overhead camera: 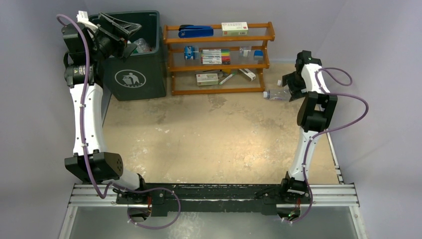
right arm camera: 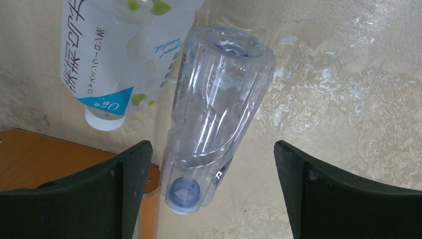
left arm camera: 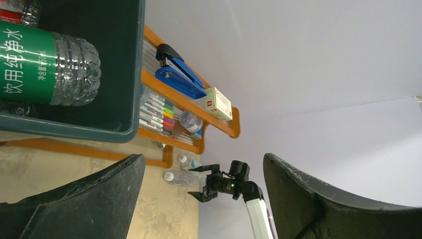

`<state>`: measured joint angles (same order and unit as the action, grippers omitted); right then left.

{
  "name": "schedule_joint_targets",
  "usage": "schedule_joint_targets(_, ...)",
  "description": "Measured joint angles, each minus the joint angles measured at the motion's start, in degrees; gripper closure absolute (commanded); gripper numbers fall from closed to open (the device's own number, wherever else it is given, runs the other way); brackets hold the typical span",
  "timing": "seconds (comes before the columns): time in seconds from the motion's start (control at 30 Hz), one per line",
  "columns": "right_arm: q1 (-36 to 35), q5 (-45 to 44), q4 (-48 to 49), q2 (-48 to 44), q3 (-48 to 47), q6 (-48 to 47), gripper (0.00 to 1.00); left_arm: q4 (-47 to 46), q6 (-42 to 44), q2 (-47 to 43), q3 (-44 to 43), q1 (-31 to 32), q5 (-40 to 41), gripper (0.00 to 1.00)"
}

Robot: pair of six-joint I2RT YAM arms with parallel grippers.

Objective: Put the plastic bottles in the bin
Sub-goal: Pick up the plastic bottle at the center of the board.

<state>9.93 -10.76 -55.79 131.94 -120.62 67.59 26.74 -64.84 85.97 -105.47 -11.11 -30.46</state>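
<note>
Top external, bin: the dark green bin (overhead camera: pixel 142 74) stands at the far left corner of the desk, its white logo facing the near edge.
Top external, left gripper: the left gripper (overhead camera: pixel 115 36) hangs over the bin's open top.
Top external, rack: a wooden rack (overhead camera: pixel 219 57) stands along the far edge, just right of the bin.
Top external, loose items: two plastic bottles (overhead camera: pixel 275 94) lie near the far right corner, off the rack's right end.
Top external, right gripper: the right gripper (overhead camera: pixel 288 83) is directly above those two.
Left wrist, fingers: the left fingers (left arm camera: pixel 94 199) are spread wide, with nothing between them.
Left wrist, bin contents: a green-labelled bottle (left arm camera: pixel 45 67) lies on its side inside the bin.
Left wrist, rack contents: a blue stapler (left arm camera: pixel 179 74) and a small box (left arm camera: pixel 219 102) are on the top shelf, with markers (left arm camera: pixel 157 112) below.
Right wrist, fingers: the right fingers (right arm camera: pixel 99 189) are spread wide either side of a clear bottle (right arm camera: pixel 214 109), not touching it.
Right wrist, clear bottle: it lies on its side on the desk, neck towards the rack.
Right wrist, neighbour: a white-capped bottle (right arm camera: pixel 107 55) with a white and blue label lies just beside it, near the rack's foot.
</note>
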Motion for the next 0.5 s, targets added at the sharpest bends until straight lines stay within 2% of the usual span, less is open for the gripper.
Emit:
schedule_joint_targets(0.37,0.00,0.24,3.13,0.17,6.43,0.13,0.13,1.84,1.03,0.00,-0.07,0.07,0.28,0.11)
schedule_joint_targets(0.5,-0.02,0.20,4.07,0.17,6.86,-0.22,0.24,2.43,1.18,0.04,-0.31,0.37,0.44,0.11)
